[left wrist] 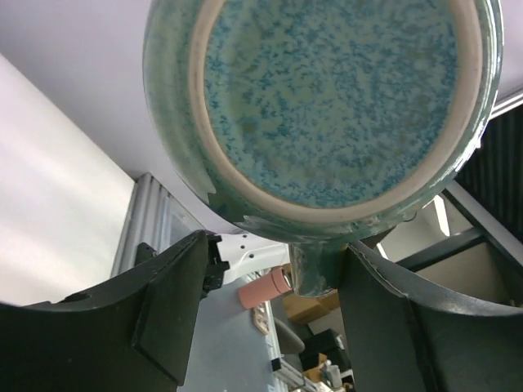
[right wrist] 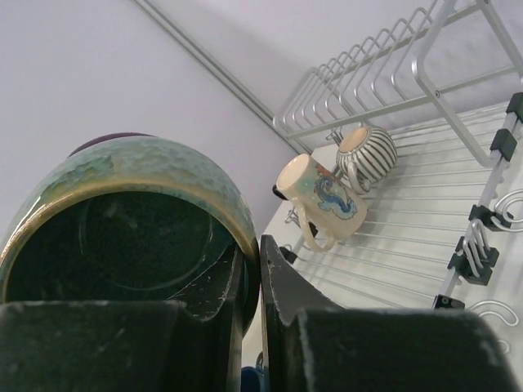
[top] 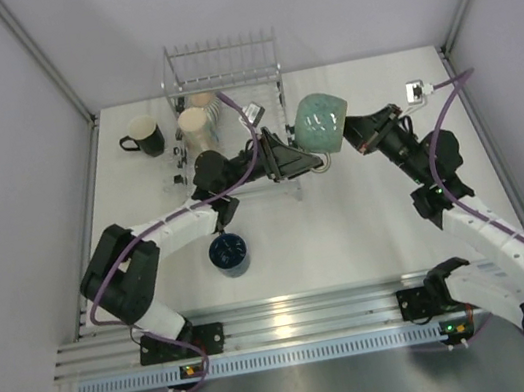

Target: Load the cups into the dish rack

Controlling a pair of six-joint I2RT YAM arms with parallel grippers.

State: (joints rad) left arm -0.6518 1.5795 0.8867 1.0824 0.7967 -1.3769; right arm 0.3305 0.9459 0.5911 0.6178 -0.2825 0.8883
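A teal-green cup [top: 320,122] hangs in the air just right of the dish rack [top: 267,78]. My right gripper [top: 352,129] is shut on its rim, one finger inside and one outside [right wrist: 260,245]. My left gripper [top: 309,161] sits under the cup with its jaws open. The cup's handle [left wrist: 315,269] lies between them, close against the right finger [left wrist: 392,318], and the speckled base [left wrist: 327,106] fills that view. In the rack lie a cream cup [right wrist: 323,200] and a ribbed cup [right wrist: 368,153]. A black cup [top: 143,136] and a dark blue cup [top: 228,253] stand on the table.
The rack's upright prongs [right wrist: 359,69] run along its far side against the back wall. A small white fitting with a cable [top: 416,90] sits on my right arm's wrist. Metal rails [top: 284,319] cross the near edge by the arm bases.
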